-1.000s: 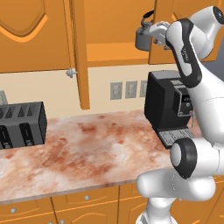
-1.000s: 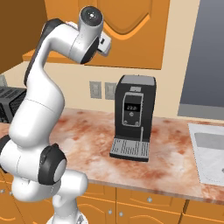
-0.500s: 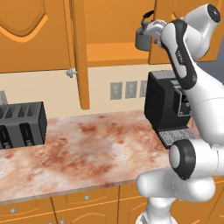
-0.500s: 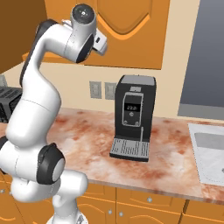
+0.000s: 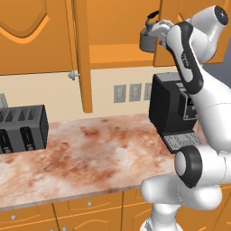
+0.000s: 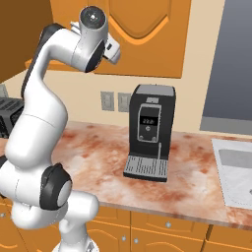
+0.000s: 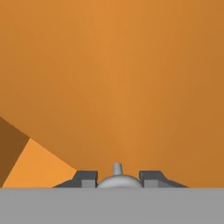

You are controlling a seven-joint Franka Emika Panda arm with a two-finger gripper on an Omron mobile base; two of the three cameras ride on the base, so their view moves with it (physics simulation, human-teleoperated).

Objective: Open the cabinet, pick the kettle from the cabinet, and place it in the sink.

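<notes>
The cabinet (image 5: 113,27) stands open, its left door (image 5: 82,54) swung out edge-on with a round knob. Inside, at the right of the lower shelf, is the small grey kettle (image 5: 147,39) with its black arched handle. My gripper (image 5: 156,32) is at the knob of the cabinet's right door. In the hand view the right door's grey knob (image 7: 117,171) sits between the two dark fingertips (image 7: 87,179), in front of the orange door. The sink (image 6: 236,170) lies in the counter at the far right.
A black coffee machine (image 6: 150,130) stands on the reddish marble counter (image 5: 90,153) directly below the cabinet's right door (image 6: 142,34). A black toaster (image 5: 20,128) sits at the counter's left. Wall outlets (image 5: 133,92) are behind.
The fingers are around the right door's knob. The arm's upper links have shifted slightly to the left; the kettle stays in about the same place.
</notes>
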